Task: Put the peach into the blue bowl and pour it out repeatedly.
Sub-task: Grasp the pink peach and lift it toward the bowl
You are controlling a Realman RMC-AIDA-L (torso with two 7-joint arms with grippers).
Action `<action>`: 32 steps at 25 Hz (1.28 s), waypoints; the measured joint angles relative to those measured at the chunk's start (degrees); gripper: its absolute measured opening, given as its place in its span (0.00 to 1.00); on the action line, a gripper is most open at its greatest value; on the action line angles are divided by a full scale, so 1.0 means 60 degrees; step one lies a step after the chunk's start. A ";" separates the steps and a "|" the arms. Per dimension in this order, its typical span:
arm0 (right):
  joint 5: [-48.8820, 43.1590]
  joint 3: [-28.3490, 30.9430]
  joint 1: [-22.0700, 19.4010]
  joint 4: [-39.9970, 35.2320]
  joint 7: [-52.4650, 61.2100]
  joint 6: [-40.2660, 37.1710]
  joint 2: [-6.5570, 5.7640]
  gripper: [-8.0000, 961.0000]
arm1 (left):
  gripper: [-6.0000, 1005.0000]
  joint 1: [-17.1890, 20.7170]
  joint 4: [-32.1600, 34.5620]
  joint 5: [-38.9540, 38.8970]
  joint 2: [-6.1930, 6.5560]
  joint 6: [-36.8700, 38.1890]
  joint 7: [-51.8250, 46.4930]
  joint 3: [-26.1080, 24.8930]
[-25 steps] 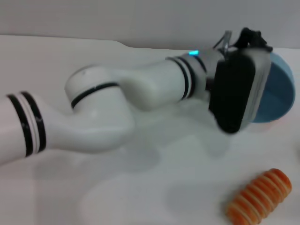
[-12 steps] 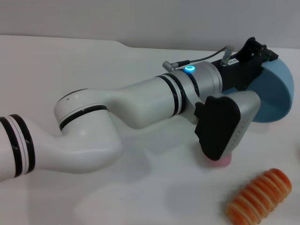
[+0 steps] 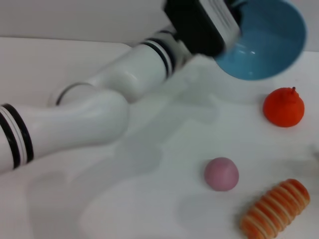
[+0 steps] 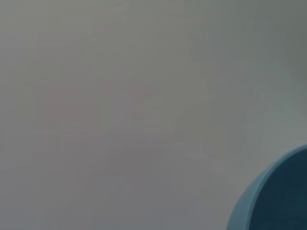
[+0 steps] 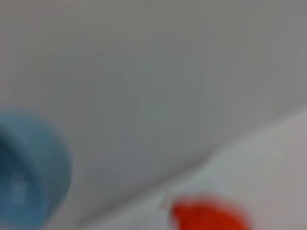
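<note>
Small round pink-mauve peach [image 3: 221,174] on white table [image 3: 164,209], glossy blue bowl [image 3: 266,45] tilted aloft, left claw's grip hidden

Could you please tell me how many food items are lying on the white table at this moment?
3: the small pink-mauve peach near the middle, the orange striped bread roll beside it toward the front, and the orange-red stemmed fruit farther back. The arm may hide others.

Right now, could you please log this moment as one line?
left claw: holding blue bowl tilted, raised | peach: on table, outside bowl | right arm: unseen
</note>
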 joint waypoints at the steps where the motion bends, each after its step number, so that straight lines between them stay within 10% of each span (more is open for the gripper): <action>1: -0.0876 -0.0195 0.0192 -0.0422 0.0985 -0.0076 -0.0002 0.69 | 0.00 0.0000 -0.0029 -0.0440 0.0020 0.0170 -0.0216 -0.0239; 6: -0.3446 -0.1114 0.1382 -0.1360 0.3429 -0.0900 0.0027 0.69 | 0.00 -0.0026 -0.0245 -0.1751 0.0067 0.1737 -0.1168 -0.1595; 14: -0.3888 -0.2563 0.2882 -0.0638 0.3997 -0.0579 0.0075 0.67 | 0.00 0.0108 -0.0261 -0.1801 0.0069 0.1941 -0.1272 -0.1448; 32: -0.3906 -0.3934 0.3280 0.0276 0.4949 0.0296 0.0084 0.59 | 0.00 0.0166 -0.0377 -0.1797 0.0064 0.1984 -0.1242 -0.1310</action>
